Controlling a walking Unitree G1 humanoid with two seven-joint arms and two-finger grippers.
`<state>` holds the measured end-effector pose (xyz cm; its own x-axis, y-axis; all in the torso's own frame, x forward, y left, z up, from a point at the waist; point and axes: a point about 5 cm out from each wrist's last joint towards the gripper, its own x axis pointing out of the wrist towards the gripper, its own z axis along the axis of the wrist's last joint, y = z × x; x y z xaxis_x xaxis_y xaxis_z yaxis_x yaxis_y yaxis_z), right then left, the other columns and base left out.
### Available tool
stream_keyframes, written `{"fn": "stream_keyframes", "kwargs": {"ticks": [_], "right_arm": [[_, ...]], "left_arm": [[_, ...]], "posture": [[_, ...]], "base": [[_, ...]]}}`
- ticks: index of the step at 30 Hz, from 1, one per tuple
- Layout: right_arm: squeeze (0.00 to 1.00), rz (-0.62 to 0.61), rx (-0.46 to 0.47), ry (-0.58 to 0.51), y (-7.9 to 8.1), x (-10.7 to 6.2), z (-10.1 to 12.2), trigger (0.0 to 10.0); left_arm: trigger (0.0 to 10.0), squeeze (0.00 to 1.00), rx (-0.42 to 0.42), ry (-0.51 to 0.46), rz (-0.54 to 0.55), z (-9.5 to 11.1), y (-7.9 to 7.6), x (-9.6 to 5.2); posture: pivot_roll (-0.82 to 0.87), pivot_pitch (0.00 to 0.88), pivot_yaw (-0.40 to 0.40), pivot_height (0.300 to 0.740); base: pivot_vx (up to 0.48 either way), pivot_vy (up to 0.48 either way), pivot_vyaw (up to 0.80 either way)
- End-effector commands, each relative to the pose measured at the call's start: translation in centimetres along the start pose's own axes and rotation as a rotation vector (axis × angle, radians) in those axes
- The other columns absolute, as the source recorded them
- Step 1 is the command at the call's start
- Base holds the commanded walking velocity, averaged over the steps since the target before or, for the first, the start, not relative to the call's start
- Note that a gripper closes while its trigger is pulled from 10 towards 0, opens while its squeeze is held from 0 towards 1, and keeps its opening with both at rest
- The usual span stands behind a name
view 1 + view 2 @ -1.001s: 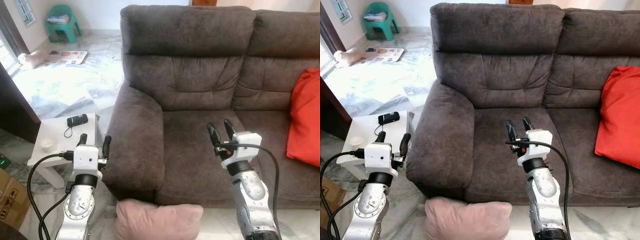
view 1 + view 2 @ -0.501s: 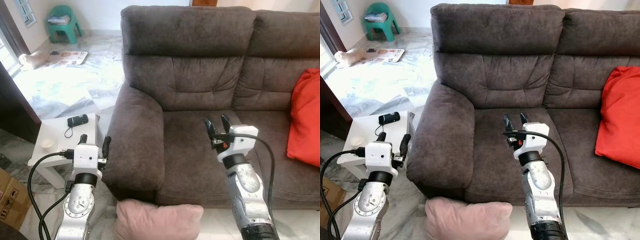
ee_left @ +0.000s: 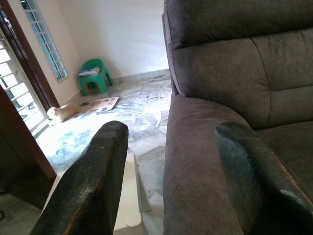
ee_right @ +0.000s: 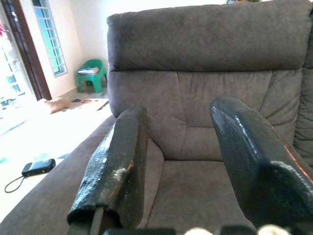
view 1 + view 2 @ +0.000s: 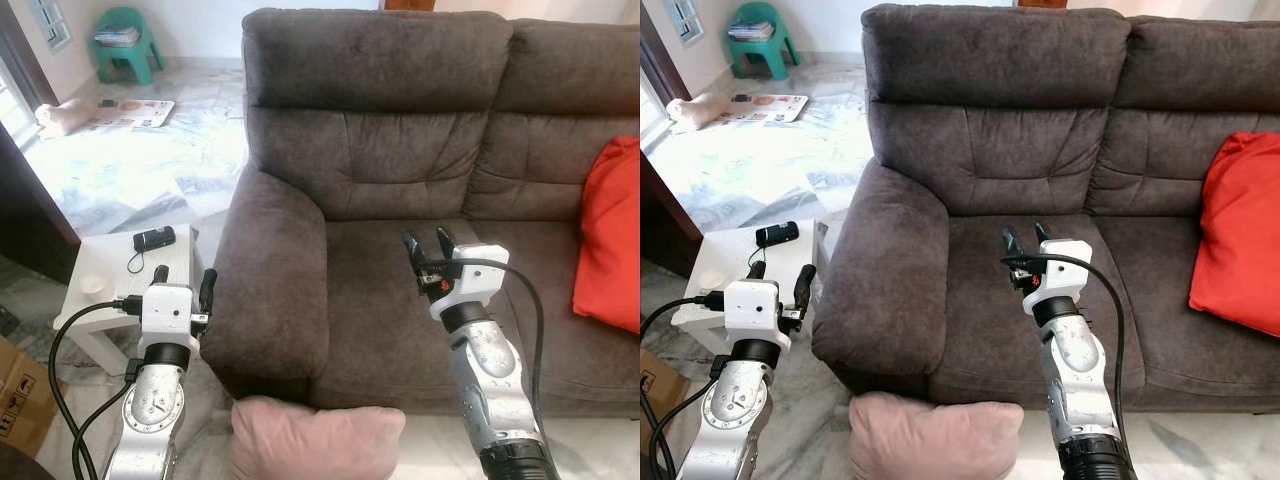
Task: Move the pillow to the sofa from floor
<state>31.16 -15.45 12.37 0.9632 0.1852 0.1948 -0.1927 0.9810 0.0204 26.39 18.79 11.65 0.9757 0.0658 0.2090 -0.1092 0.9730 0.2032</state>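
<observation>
Pillow [image 5: 318, 440], pale pink: lies on the floor [image 5: 150, 175] at the foot of the sofa [image 5: 400, 150], its upper edge touching or just short of the sofa's front base, below the junction of armrest and first seat. Its lower part is cut off by the bottom edge of the eye views.

Sofa, dark brown, two seats in view: the first seat cushion [image 5: 390, 290] is bare from armrest to centre seam. The left armrest [image 5: 270, 280] is broad and rounded, its outer face running down to the floor.

Red cushion [image 5: 1240, 230]: leans against the backrest on the second seat, well apart from the pink pillow.

Right pincer [image 5: 428, 247]: raised above the front part of the first seat, fingers pointing up toward the backrest, set moderately apart, nothing between them. Its wrist view looks between both black fingers [image 4: 117, 166] to the backrest.

Left pincer [image 5: 183, 279]: hovers in the gap between the armrest's outer face and the small white worktop [image 5: 110, 275], fingers spread wide and holding nothing. Its wrist view shows the armrest edge between the fingertips [image 3: 93, 181].

Worktop: stands just beside the armrest with a narrow strip of floor between; carries a small black device with cord [image 5: 153, 240].

Floor: pale marbled tile, open to the left of the sofa. A green stool [image 5: 125, 45] and a flat printed sheet [image 5: 132, 113] lie far back near the wall.
</observation>
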Motion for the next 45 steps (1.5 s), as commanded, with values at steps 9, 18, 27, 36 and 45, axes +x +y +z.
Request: {"fn": "stream_keyframes", "kwargs": {"ticks": [9,18,27,36,45], "right_arm": [[0.0,0.011,0.0,0.006,0.2,0.6,0.2,10.0],[0.0,0.019,0.007,0.009,0.3,0.8,0.2,10.0],[0.0,0.022,0.006,0.003,0.3,0.9,0.2,10.0],[0.0,0.031,0.007,0.003,0.5,1.1,0.2,10.0],[0.0,0.032,0.007,0.006,0.5,1.1,0.1,10.0]], "left_arm": [[10.0,0.0,-0.001,-0.017,0.002,0.6,0.1,0.3],[10.0,0.0,-0.001,-0.018,0.001,0.6,0.0,0.4],[10.0,0.0,-0.003,-0.014,-0.007,0.5,-0.3,0.6],[10.0,0.0,-0.004,-0.019,-0.011,0.6,-0.4,0.6],[10.0,0.0,-0.007,-0.019,-0.023,0.6,-0.6,0.8]], "posture": [[0.05,0.057,-0.013,0.695],[0.06,0.053,-0.016,0.645],[0.05,0.044,-0.017,0.627],[0.05,0.037,-0.016,0.627],[0.05,0.046,-0.017,0.627]], "base": [[0.0,0.0,0.0],[0.0,0.0,0.0],[0.0,0.0,0.0],[0.0,0.0,0.0],[0.0,0.0,0.0]]}}
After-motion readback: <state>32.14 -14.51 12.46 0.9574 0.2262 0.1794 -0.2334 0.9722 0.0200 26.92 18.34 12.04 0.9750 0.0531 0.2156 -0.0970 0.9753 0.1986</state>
